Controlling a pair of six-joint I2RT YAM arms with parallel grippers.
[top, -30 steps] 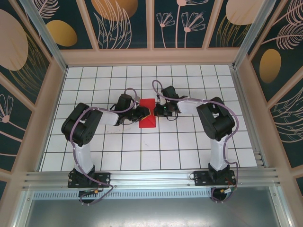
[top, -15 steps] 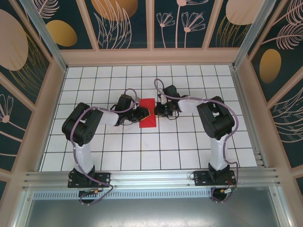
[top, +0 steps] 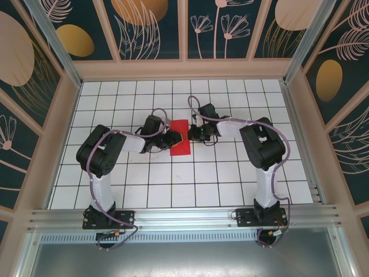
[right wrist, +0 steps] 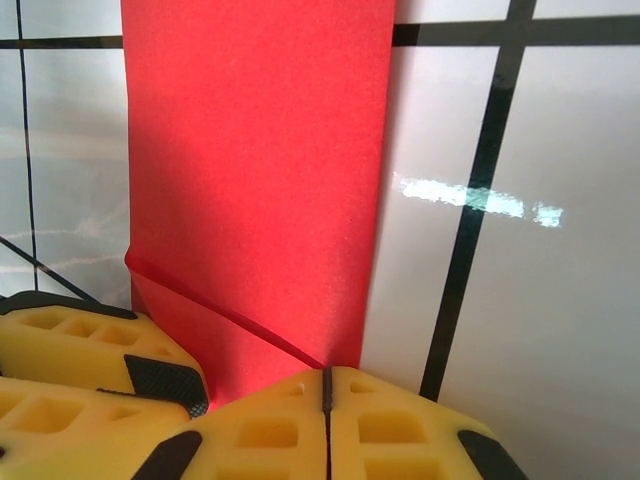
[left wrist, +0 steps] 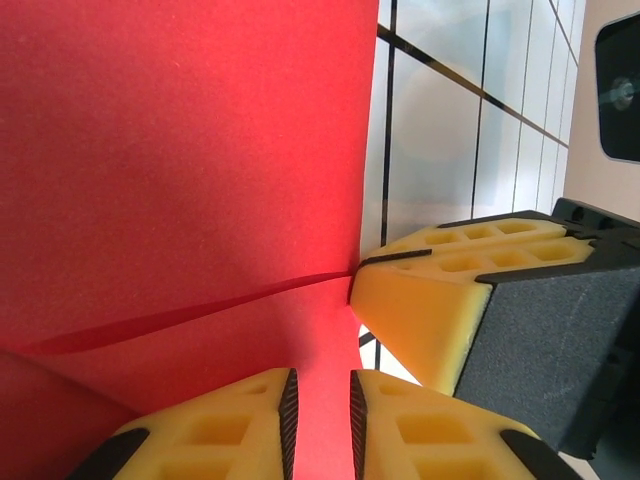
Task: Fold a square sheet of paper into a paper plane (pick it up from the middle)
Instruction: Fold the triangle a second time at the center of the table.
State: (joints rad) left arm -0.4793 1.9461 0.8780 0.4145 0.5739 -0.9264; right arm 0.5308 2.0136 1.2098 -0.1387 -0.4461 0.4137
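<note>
The square sheet of paper point(top: 180, 140) is a folded red strip lying on the tiled table between both grippers. It fills the left wrist view as a red sheet point(left wrist: 190, 150) with a diagonal crease. My left gripper point(top: 171, 139) sits at its left edge, jaws open by a narrow gap point(left wrist: 320, 425) with red paper showing beneath. My right gripper point(top: 191, 136) is shut, its tips point(right wrist: 325, 400) touching the paper's edge point(right wrist: 260, 170) where the crease ends. I cannot tell whether paper is pinched there. Both right fingers show in the left wrist view.
White tiles with black grid lines point(top: 230, 173) surround the paper on all sides. Cage walls and posts point(top: 297, 104) frame the table. The arm bases point(top: 104, 216) stand at the near rail. The left gripper's fingers point(right wrist: 80, 350) crowd the middle of the paper's left side.
Both arms stay almost still at the paper. The left jaws have narrowed slightly, and the right wrist has shifted a little since a second ago.
</note>
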